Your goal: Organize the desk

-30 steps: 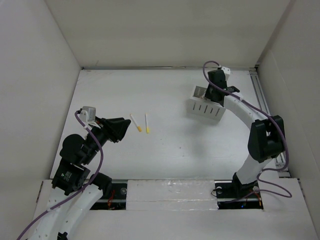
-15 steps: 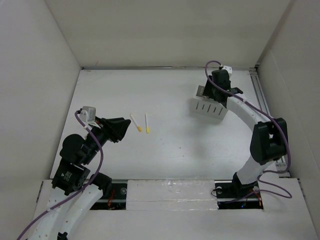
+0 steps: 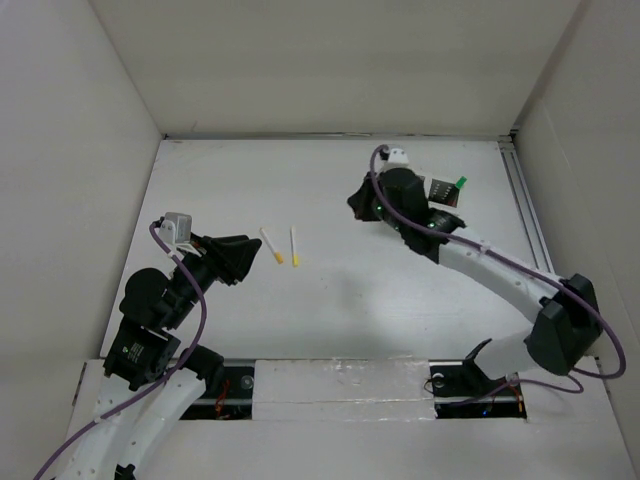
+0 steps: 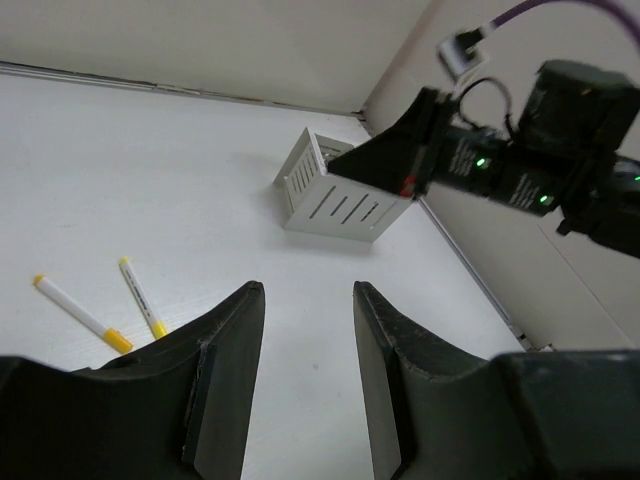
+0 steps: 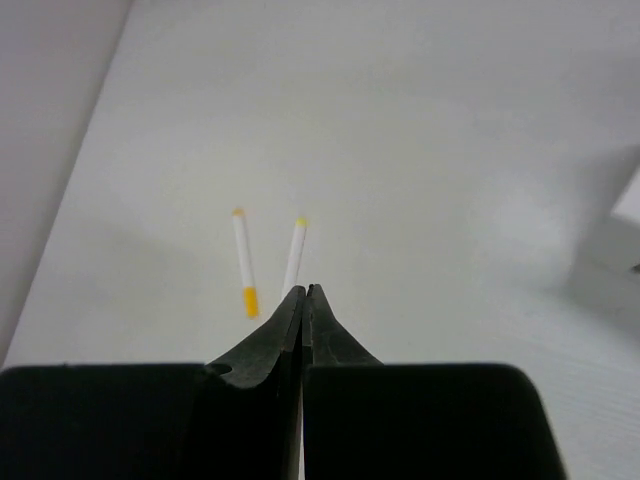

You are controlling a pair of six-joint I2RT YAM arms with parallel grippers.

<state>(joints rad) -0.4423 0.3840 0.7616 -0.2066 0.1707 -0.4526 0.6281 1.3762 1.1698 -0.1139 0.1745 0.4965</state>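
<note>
1. The white worktop (image 3: 250, 180) lies under both arms, spanning the walled enclosure.
2. The left claw (image 4: 308, 300) hovers with fingers apart and empty, near two yellow-capped markers (image 3: 271, 245) lying side by side.
3. The right claw (image 5: 305, 295) has its fingers pressed together on nothing and points toward the markers.
4. A slotted white box (image 4: 330, 195) stands on the worktop beside the right arm.

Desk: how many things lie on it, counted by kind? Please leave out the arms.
Markers: 2
Box: 1
Total on the desk: 3
</note>
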